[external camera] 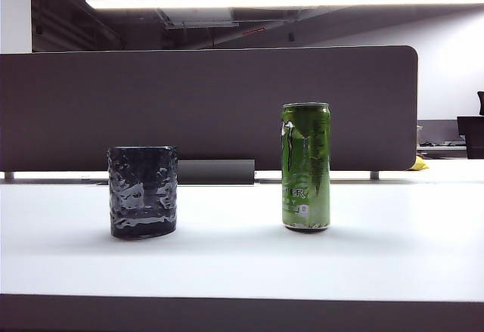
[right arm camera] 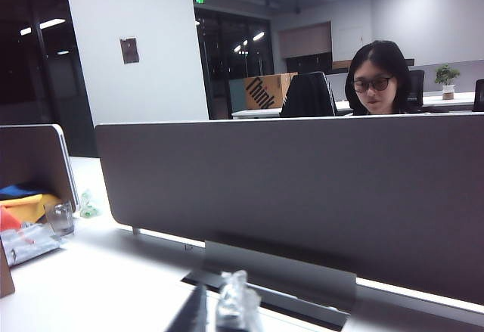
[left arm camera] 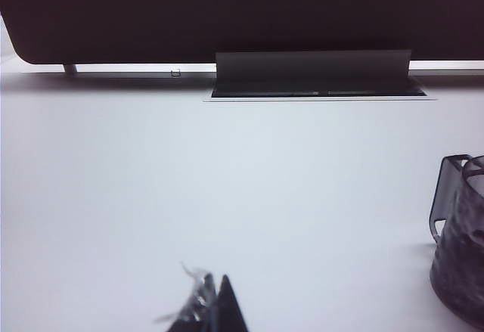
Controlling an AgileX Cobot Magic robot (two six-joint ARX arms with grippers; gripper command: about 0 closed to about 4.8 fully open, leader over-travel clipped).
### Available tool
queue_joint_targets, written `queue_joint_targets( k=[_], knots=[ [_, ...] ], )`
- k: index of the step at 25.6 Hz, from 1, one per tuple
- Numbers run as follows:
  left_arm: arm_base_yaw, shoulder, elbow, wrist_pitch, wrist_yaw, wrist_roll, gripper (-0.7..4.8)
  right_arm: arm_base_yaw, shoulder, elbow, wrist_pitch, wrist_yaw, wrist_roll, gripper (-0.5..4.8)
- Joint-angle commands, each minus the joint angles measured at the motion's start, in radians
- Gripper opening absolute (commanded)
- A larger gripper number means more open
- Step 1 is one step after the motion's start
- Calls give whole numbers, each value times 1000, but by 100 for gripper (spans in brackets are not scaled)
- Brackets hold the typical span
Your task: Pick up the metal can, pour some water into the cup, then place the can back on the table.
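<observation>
The green metal can (external camera: 306, 167) stands upright on the white table (external camera: 242, 264), right of centre. Left of it stands the dark dimpled cup (external camera: 143, 191), also upright and apart from the can. Neither gripper shows in the exterior view. In the left wrist view my left gripper (left arm camera: 214, 293) is shut and empty, low over the table, with the cup (left arm camera: 463, 249) off to its side at the frame edge. My right gripper (right arm camera: 219, 305) is shut on nothing, raised and facing the partition; the can is out of that view. No water is visible.
A dark grey partition panel (external camera: 212, 105) runs along the back of the table, with a cable flap (left arm camera: 314, 75) at its foot. Beyond the partition a person (right arm camera: 376, 82) sits at a desk. A small glass (right arm camera: 60, 217) and clutter lie on the neighbouring desk.
</observation>
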Motion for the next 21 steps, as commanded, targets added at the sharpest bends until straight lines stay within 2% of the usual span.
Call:
queue_joint_targets(
  k=[1, 6, 21],
  knots=[
    [1, 1, 1, 13, 3, 0, -5, 1, -61, 5, -91, 50, -39, -6],
    [1, 1, 1, 13, 4, 0, -5, 1, -129, 5, -160, 134, -42, -5],
    [1, 1, 1, 13, 3, 0, -5, 2, -149, 5, -196, 129, -42, 1]
  ],
)
